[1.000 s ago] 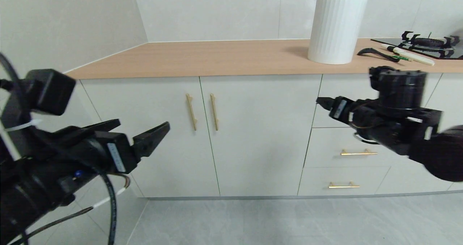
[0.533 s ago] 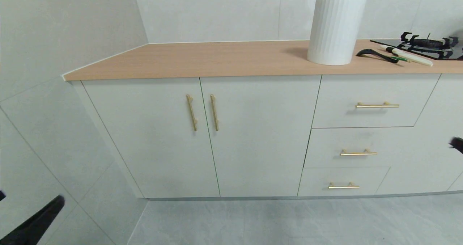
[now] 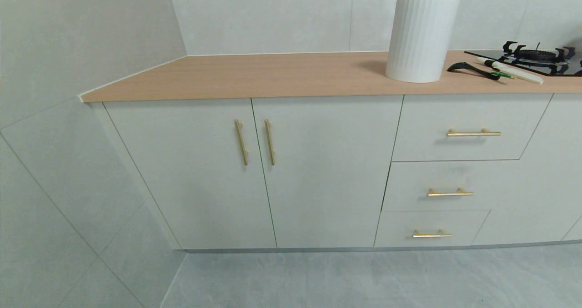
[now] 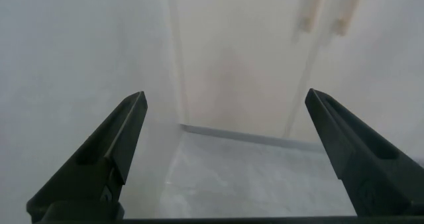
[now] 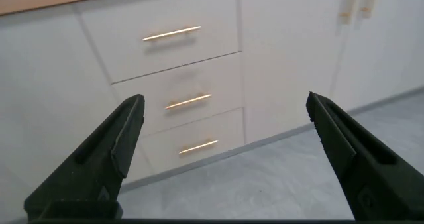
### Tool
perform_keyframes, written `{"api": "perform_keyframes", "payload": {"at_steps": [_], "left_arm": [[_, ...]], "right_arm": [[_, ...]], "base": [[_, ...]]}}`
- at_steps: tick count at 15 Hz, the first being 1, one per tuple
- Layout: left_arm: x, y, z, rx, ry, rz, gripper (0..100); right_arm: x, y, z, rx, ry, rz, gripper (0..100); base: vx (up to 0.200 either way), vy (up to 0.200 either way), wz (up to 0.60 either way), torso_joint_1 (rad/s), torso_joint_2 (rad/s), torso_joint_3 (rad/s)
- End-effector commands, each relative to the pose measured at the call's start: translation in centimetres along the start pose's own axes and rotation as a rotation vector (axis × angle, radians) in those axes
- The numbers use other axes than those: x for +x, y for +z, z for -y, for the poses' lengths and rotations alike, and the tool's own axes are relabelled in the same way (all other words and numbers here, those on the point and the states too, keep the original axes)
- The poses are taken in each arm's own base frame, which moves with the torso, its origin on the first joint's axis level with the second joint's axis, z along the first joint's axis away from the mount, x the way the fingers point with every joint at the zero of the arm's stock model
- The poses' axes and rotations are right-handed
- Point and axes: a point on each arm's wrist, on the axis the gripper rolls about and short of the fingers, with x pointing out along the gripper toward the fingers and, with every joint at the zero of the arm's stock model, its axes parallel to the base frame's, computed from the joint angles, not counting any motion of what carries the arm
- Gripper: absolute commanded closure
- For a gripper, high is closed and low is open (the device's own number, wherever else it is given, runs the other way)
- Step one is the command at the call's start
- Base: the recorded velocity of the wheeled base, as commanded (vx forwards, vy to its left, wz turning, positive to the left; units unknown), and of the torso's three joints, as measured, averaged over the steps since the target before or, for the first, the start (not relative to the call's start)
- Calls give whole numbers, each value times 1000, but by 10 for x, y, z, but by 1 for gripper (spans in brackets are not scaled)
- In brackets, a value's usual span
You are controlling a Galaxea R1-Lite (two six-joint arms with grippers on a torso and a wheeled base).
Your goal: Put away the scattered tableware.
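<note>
On the wooden countertop (image 3: pixel 273 73) at the far right lie a black ladle (image 3: pixel 470 68) and a white-handled utensil (image 3: pixel 511 70), beside a tall ribbed white container (image 3: pixel 420 37). My left gripper (image 4: pixel 225 151) hangs low and open, facing the floor and the foot of the cabinet doors. My right gripper (image 5: pixel 225 151) is open too, with nothing between its fingers, facing the drawer stack (image 5: pixel 179 85).
A black gas hob (image 3: pixel 539 55) sits at the counter's far right. Below are two cabinet doors with gold handles (image 3: pixel 254 142) and three drawers (image 3: pixel 454 180). A tiled wall closes the left side; grey floor (image 3: pixel 363 280) lies in front.
Both arms have moved out of the head view, the left down to the lower left and the right level past the right edge. The top drawer's handle is now uncovered.
</note>
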Motion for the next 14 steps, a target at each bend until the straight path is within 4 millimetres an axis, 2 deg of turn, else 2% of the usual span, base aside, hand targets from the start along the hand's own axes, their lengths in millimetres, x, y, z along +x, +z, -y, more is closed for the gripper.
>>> {"api": "perform_keyframes", "payload": {"at_steps": [1,3,6,7,10,12,14], "left_arm": [[-7,-20,0,15,26,40,0],[-3,-30,1,24,19,5,0],[2,-45,3,30,2,-41,0],[3,-44,3,18,-12,-22,0],[4,-45,5,17,-84,-12,0],[5,-48,7,27,-159,-13,0],[6,-50,7,45,-164,-7,0]], "right_arm": [[-12,-24,1,12,-16,43,0],[-6,-48,-1,-28,-11,-19,0],[3,-69,-3,-81,8,-42,0],[8,-86,-3,-123,24,-64,0],[9,-86,-6,-142,149,-41,0],[8,-87,-10,-162,320,-47,0],[8,-87,-11,-172,373,-46,0]], "base": [[0,0,0,0,0,0],[0,0,0,0,0,0],[0,0,0,0,0,0],[0,0,0,0,0,0],[0,0,0,0,0,0],[0,0,0,0,0,0],[0,0,0,0,0,0]]}}
